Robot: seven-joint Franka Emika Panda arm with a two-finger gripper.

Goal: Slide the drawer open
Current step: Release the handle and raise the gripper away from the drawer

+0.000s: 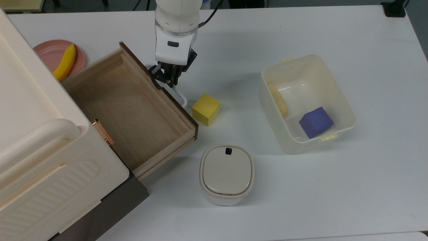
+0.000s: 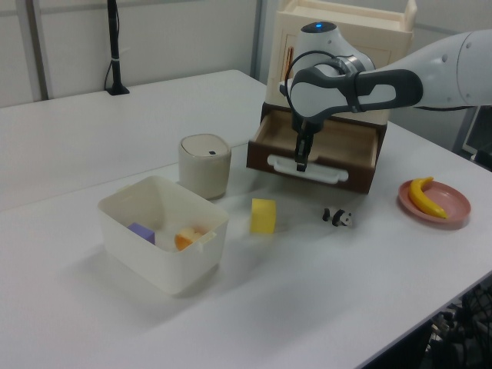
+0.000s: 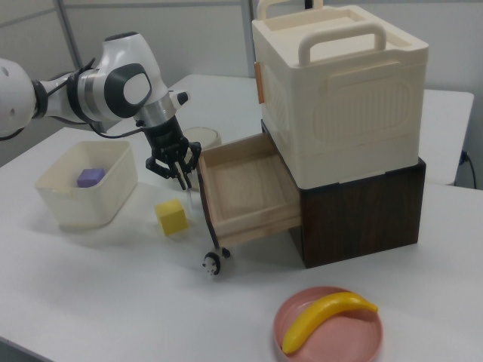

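Most of the travel looks spent: the shallow wooden drawer with its light plywood floor and dark brown front panel (image 1: 133,110) stands far out of the dark base under the cream ribbed plastic cabinet (image 1: 40,134), at the top view's left. My pincer (image 1: 169,78) sits on the white loop handle (image 1: 179,97) a little off its middle; whether it is clenched on the loop or merely hooked behind it I cannot tell. I judge the pull to be in its last stretch. To finish it well I would draw straight along the drawer's own line, low and slow. The hold is off-centre on the handle, so a sideways tug could twist the drawer. The small yellow cube (image 1: 206,109) lies just beside the front panel's path, and the cream rounded lidded canister (image 1: 227,174) is near the drawer's near corner; I would stop short of both.

From the top view I see the whole bare drawer floor. From the right view I see how the drawer (image 3: 245,196) hangs clear of the white counter (image 3: 98,302), and a little black-and-white object (image 3: 212,262) lying on the counter close below its front corner. From the left view I see the front panel (image 2: 315,165) face on, with the handle across it
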